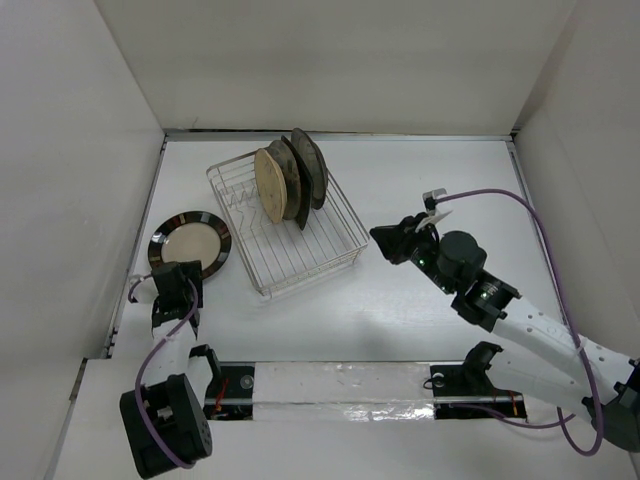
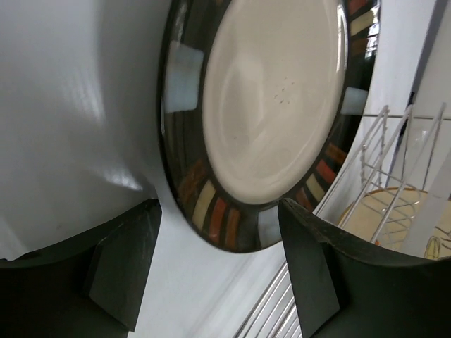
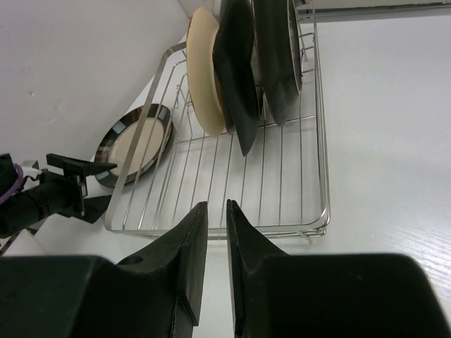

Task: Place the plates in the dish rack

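Striped plate [image 1: 190,243] lay flat just beyond the open, empty left gripper [image 1: 178,272], left of the dish rack [image 1: 310,250].

Plates [image 1: 292,180] stand on edge in the dish rack [image 1: 300,252] at its far end. One plate [image 1: 190,243] lies flat just left of the rack, left gripper [image 1: 176,279] at its near rim; right gripper [image 1: 385,240] sits right of the rack
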`<state>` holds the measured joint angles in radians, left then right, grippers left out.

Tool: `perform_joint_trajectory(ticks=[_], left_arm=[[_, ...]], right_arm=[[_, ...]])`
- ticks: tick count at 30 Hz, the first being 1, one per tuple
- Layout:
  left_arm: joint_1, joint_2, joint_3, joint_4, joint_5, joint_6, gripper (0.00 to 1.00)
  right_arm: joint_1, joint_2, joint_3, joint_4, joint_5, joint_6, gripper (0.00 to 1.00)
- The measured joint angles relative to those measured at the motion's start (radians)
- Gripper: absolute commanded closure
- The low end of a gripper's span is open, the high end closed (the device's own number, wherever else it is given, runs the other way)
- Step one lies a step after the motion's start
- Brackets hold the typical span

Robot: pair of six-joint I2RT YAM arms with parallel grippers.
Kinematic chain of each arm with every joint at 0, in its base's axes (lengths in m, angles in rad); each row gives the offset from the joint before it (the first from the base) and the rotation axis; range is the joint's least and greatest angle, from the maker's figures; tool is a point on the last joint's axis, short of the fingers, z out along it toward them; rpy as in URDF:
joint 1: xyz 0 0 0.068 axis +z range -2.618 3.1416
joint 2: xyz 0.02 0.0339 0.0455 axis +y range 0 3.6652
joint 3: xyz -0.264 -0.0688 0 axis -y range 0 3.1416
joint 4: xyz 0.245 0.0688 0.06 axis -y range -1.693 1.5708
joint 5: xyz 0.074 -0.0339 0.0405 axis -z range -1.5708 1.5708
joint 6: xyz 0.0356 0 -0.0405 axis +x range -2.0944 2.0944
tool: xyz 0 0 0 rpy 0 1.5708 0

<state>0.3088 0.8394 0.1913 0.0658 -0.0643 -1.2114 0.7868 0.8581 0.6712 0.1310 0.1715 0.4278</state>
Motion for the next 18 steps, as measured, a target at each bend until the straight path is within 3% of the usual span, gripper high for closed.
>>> perform_joint_trajectory(ticks=[6, 10, 14, 16, 18], left_arm=[[0.0, 0.171, -0.036, 0.276, 0.013, -0.05, 0.38], [0.001, 0.263, -0.054, 0.431, 0.026, -0.064, 0.51], [0.001, 0.269, -0.095, 0.497, 0.014, -0.071, 0.73], [0.002, 0.25, -0.117, 0.499, 0.002, -0.068, 0.79], [0.016, 0.231, -0.132, 0.504, 0.007, -0.063, 0.97]], right_arm=[[-0.024, 0.006, 0.0, 0.0, 0.0, 0.0, 0.77], [-0.041, 0.009, -0.001, 0.0, 0.0, 0.0, 0.77], [-0.048, 0.02, -0.001, 0.0, -0.001, 0.0, 0.77], [-0.048, 0.021, -0.001, 0.0, -0.004, 0.002, 0.77], [-0.048, 0.021, -0.001, 0.0, -0.004, 0.003, 0.77]])
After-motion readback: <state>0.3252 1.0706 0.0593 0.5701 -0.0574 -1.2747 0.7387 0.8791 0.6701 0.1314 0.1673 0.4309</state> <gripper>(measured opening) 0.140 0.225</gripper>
